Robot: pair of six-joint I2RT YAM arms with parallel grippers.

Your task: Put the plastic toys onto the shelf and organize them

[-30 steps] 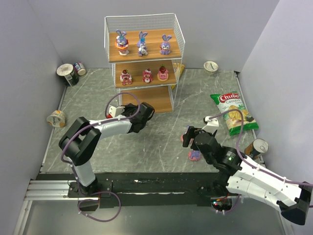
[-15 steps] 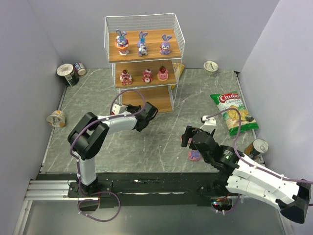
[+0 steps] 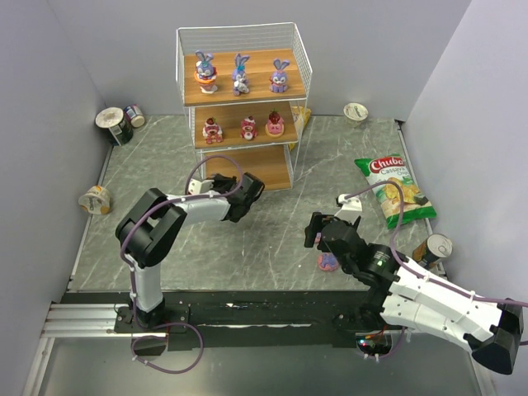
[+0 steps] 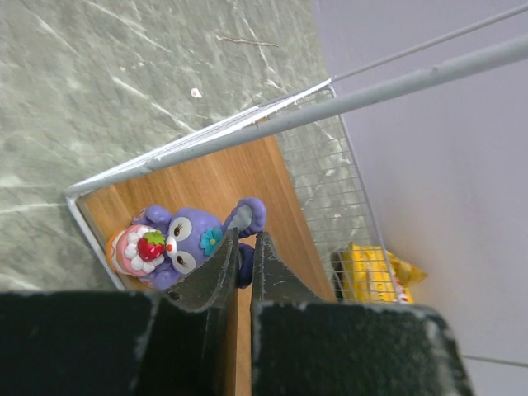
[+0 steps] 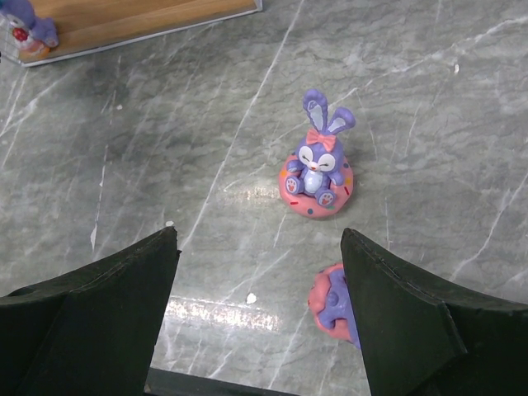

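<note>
The left gripper (image 4: 245, 238) has been advanced to the shelf (image 3: 268, 169) at upper centre, closed and empty by a bunny (image 4: 186, 247); the right gripper (image 5: 257, 238) is held wide open.

The worktop (image 5: 124, 148) looks like polished grey-green stone, smooth, with pale veins and a soft glare low in the right wrist view. The shelf (image 3: 260, 89) pairs thin white coated wire with matt brown wooden boards. The purple bunny (image 4: 186, 247), lower left in the left wrist view, is glossy moulded plastic, as is the bunny on the pink ring (image 5: 316, 169). The left tool (image 4: 245, 247) and right tool (image 5: 257, 247) have matt black, faintly grainy fingers. The chip bag (image 3: 394, 188) is shiny crinkled film.
</note>
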